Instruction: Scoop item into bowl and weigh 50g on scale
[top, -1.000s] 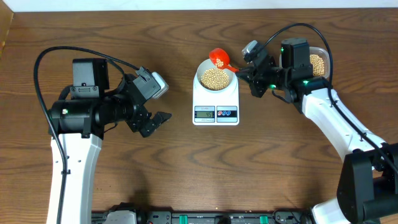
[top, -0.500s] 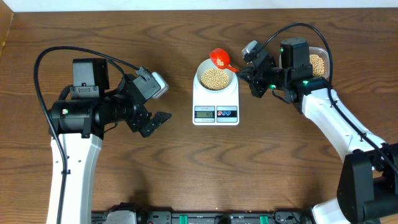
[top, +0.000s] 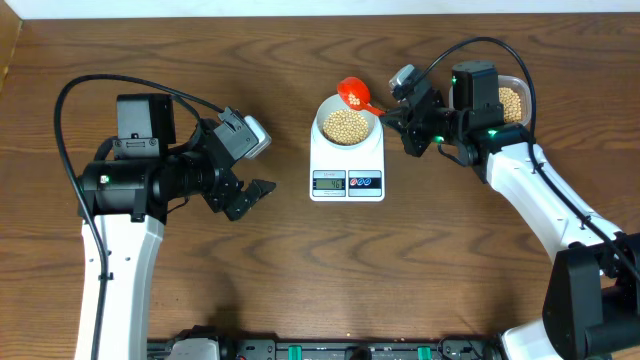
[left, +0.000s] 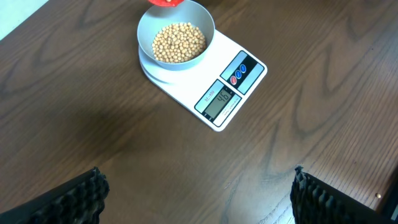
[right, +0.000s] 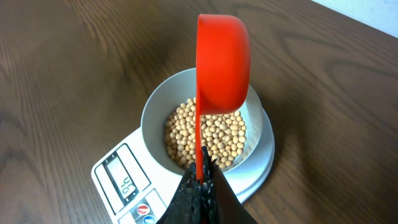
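Where my right gripper (right: 200, 190) ends, its two fingers are pressed together on the thin handle of a red scoop (right: 222, 68). The scoop stands on its edge, with the cup turned sideways above the far part of the bowl (right: 152, 115). This pale bowl holds a layer of tan beans (right: 205, 140) and sits on the round plate of the white scale (right: 124, 180). The display shows 46. Behind my right wrist, a clear tub (top: 524, 84) holds more of the same beans. My left gripper (left: 199, 198) hangs with fingers wide apart over the table (left: 93, 124), holding nothing, well apart from the scale
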